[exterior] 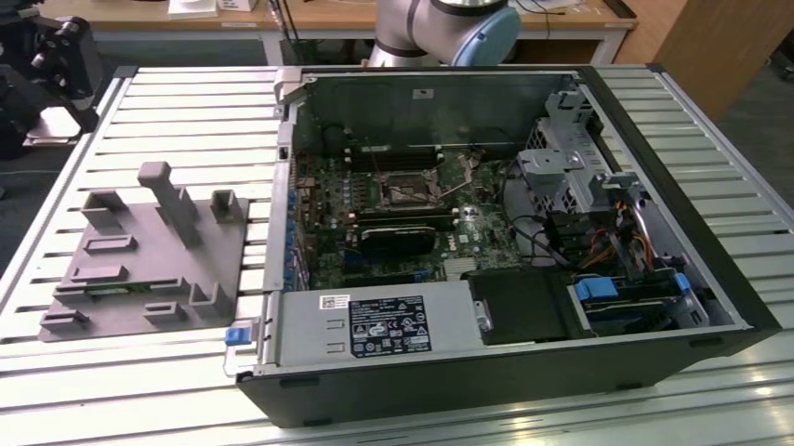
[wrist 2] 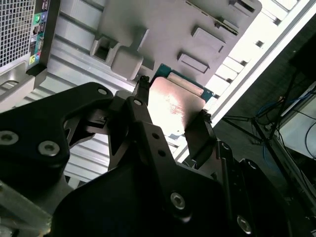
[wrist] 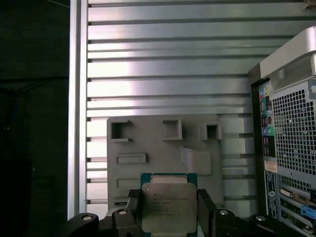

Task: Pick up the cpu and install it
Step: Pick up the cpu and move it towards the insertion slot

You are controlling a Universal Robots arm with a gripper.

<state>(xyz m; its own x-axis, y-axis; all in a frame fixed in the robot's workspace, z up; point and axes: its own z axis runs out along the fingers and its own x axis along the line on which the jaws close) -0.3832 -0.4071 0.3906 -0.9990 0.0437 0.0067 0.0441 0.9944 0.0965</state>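
The cpu (wrist: 168, 206) is a flat square chip with a shiny metal top and a green edge. It sits between the two black fingers of my gripper (wrist: 169, 213), which is shut on it. The second wrist view shows the cpu (wrist 2: 175, 103) clamped from two opposite sides by the gripper (wrist 2: 173, 112). It hangs well above the grey plastic tray (wrist: 163, 143). In the exterior view the black square socket (exterior: 407, 190) lies on the motherboard inside the open computer case (exterior: 645, 307).
The grey tray (exterior: 137, 269) with upright posts lies on the slatted metal table (exterior: 186, 111), at the exterior view's left of the case. A narrow green stick (exterior: 114, 289) rests in one tray slot. The case's rear panel (wrist: 291, 128) stands beside the tray.
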